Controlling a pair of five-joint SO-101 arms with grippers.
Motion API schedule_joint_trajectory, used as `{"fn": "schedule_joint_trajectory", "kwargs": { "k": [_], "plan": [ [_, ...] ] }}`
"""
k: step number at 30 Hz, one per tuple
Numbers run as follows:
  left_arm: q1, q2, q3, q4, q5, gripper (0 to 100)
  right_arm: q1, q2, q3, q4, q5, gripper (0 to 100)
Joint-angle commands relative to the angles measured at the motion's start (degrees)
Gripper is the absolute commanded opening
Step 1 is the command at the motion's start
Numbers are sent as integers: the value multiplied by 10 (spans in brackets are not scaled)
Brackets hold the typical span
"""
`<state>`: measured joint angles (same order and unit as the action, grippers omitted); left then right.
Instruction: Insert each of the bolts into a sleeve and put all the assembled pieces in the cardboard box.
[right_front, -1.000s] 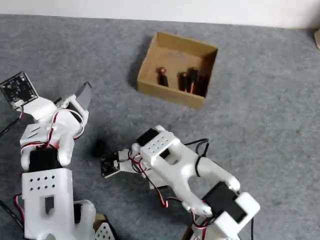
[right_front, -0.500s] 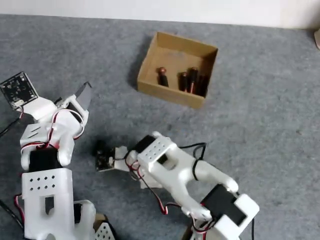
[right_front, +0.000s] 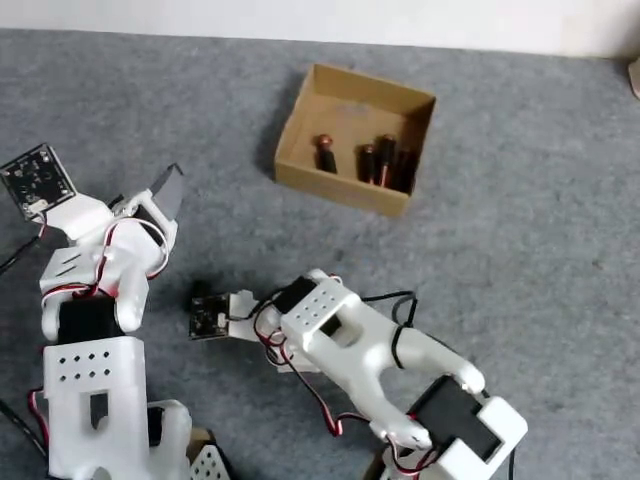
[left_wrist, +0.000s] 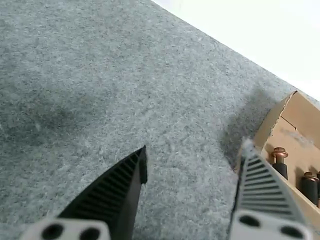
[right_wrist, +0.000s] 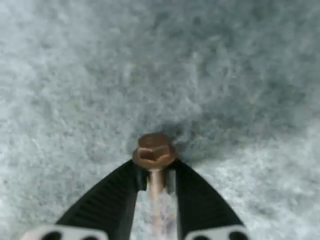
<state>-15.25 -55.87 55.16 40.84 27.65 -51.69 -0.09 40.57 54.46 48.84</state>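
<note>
the right pincer (right_wrist: 155, 172) is shut narrow on a bolt (right_wrist: 154, 149). its two black fingers (right_wrist: 117, 192) squeeze the thin shaft from both sides. the copper head with six sides sticks out just past the tips, low over the grey bench (right_wrist: 240, 75). in the high view the right arm (right_front: 340, 325) comes from the lower right of the frame and lies across the lower middle. its front end is at the lower left of the middle, close above the bench. a small dark piece (right_front: 200, 291) sits just beside that front end, and i cannot tell what it is. the left pincer (left_wrist: 194, 150) is open wide. it has one black finger and one light grey finger, far apart, with bare bench between them. in the high view the left arm (right_front: 100, 270) is at the left side of the frame, and its pincer points to the upper right. the cardboard box (right_front: 335, 187) sits in the upper middle of the frame, well apart from both arms. a few put-together pieces (right_front: 367, 160) are inside it, dark sleeves with copper bolt heads on top, near the right half of the box. the left wrist view shows a corner of the box beyond the grey finger, with two of those pieces standing inside.
</note>
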Motion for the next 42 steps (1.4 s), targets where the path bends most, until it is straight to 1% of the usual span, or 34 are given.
{"fn": "schedule_joint_trajectory", "kwargs": {
  "k": [1, 5, 9, 10, 16, 19, 21, 25, 27, 29, 31, 35, 38, 42],
  "plan": [
    [0, 0, -32, 1, 0, 292, -15, 5, 23, 0, -4, 6],
    [0, 0, -32, 1, 0, 292, 0, -1, 24, 2, -10, 6],
    [0, 0, -32, 1, 1, 292, 53, -20, 2, 5, -59, 6],
    [0, 0, -32, 1, 1, 292, 65, -36, -7, 9, -65, 6],
    [0, 0, -35, 4, 1, 292, 111, -202, -67, 122, -113, 6],
    [4, 0, -35, 4, 1, 292, 116, -269, -76, 117, -130, 6],
    [7, 0, -35, 4, 1, 292, 115, -269, -50, 103, -143, 5],
    [15, 0, -33, 4, 1, 292, 85, -195, 7, -7, -173, 5],
    [15, 0, -33, 4, 1, 292, 65, -131, 15, -48, -207, 5],
    [14, 0, -33, 4, 1, 292, 39, -59, -40, -73, -258, 5],
    [13, 0, -33, 4, 1, 292, 22, 16, -110, -77, -328, 5],
    [13, 0, -33, 4, 1, 292, 15, 165, -281, -73, -460, 5],
    [12, 0, -33, 3, 1, 292, 16, 246, -386, -72, -527, 5],
    [12, 0, -33, 2, 1, 292, 29, 294, -481, -55, -599, 13]
  ]
}}
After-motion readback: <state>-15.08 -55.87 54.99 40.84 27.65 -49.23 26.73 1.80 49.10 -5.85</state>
